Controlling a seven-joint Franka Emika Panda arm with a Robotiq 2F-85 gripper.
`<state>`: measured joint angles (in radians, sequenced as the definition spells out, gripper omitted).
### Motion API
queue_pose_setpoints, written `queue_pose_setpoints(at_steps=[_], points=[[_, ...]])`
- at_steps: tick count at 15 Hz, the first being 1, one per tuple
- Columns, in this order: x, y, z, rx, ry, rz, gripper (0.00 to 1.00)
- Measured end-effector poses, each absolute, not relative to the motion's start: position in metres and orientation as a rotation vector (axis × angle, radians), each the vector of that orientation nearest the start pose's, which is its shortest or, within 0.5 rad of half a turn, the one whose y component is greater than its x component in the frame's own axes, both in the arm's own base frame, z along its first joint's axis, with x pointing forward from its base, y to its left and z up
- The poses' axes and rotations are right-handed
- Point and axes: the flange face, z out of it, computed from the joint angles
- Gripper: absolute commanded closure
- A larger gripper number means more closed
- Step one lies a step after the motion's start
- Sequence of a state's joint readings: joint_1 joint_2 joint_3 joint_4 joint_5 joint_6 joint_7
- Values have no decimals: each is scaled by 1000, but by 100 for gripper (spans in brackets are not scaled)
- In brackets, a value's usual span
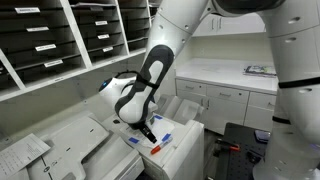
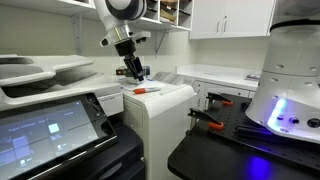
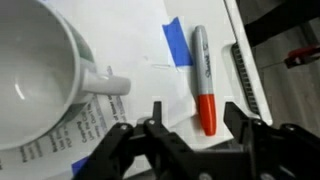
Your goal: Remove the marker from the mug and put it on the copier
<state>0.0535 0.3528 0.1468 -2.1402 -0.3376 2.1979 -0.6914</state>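
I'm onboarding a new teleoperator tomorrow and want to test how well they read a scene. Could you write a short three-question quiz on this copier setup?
1. True or false: the grey marker with the red-orange cap lies flat on the grey-white copier top, outside the white ceramic mug.
2. Multiple choice: the Robotiq gripper is A) shut on the marker, B) open and holding nothing, C) shut on the mug's handle.
3. Fill in the blank: in the wrist view, the tape strip between mug and marker is coloured ____.

Key: 1 true; 2 B; 3 blue.
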Motion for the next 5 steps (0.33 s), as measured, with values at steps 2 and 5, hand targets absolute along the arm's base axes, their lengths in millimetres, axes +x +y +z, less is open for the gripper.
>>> queue_pose_setpoints(at_steps=[2,5], points=[[537,93,253,-2721,-1665,400,0],[540,75,321,-2752,-1567,175,0]])
